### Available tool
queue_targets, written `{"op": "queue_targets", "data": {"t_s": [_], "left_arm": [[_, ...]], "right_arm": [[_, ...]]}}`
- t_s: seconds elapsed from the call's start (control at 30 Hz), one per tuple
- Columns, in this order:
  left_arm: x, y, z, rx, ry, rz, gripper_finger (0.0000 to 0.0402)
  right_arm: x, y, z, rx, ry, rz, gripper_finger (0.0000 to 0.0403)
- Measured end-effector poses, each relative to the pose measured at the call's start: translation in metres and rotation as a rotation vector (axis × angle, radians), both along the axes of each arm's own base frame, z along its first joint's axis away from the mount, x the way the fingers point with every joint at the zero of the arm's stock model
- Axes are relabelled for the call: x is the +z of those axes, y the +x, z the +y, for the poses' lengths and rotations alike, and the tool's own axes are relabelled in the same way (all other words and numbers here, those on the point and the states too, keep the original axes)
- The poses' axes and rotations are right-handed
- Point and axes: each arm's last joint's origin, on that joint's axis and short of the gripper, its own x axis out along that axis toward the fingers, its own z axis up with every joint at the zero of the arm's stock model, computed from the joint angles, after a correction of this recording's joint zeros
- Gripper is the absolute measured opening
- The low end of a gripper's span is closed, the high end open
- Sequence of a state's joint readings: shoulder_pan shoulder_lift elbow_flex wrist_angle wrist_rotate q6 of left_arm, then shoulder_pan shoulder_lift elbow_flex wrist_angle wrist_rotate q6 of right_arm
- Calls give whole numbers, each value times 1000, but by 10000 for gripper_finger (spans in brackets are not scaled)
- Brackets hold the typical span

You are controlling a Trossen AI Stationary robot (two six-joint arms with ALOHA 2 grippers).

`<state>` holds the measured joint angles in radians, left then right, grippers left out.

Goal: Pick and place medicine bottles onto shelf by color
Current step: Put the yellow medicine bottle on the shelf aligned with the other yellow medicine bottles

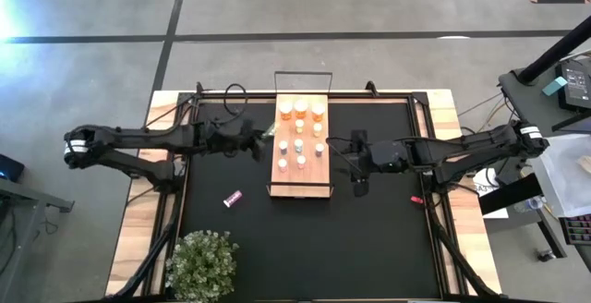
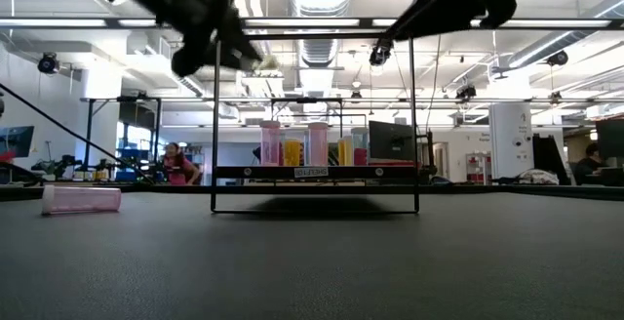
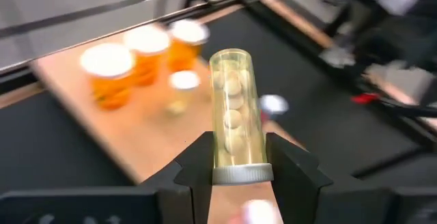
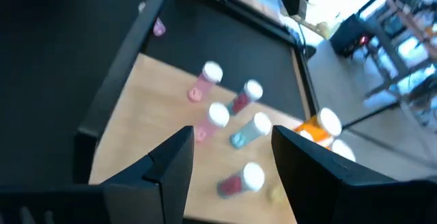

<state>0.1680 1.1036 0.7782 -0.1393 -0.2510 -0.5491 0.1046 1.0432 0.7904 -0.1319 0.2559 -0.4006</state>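
The left gripper (image 3: 237,157) is clamped on a pale bottle (image 3: 235,118) near its capped end, the bottle's long axis running straight out ahead of the fingers (image 3: 199,159), and it hangs at the left edge of the shelf (image 1: 277,175). The bottle points toward the far end of the board, where the orange bottles (image 3: 113,74) stand. The right gripper (image 4: 231,157) hovers with its fingers spread and empty by the shelf's right side, over the desk (image 1: 369,238).
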Motion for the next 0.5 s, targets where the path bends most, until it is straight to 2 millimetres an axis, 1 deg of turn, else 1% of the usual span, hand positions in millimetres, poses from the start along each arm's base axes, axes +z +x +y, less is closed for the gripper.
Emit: {"op": "queue_targets", "data": {"t_s": [0.1, 0.23, 0.37, 0.5], "left_arm": [[16, 9, -15, -76, 8, -42, 106], [30, 24, -34, -178, -21, -75, 106], [35, 41, -52, -258, -72, -78, 106], [37, 61, -67, -342, -120, -70, 106]], "right_arm": [[8, 1, 5, 37, -36, -21, 189], [18, 3, 14, 86, -77, -42, 189], [22, 7, 25, 159, -144, -38, 189], [25, 17, 42, 221, -217, -20, 189]]}}
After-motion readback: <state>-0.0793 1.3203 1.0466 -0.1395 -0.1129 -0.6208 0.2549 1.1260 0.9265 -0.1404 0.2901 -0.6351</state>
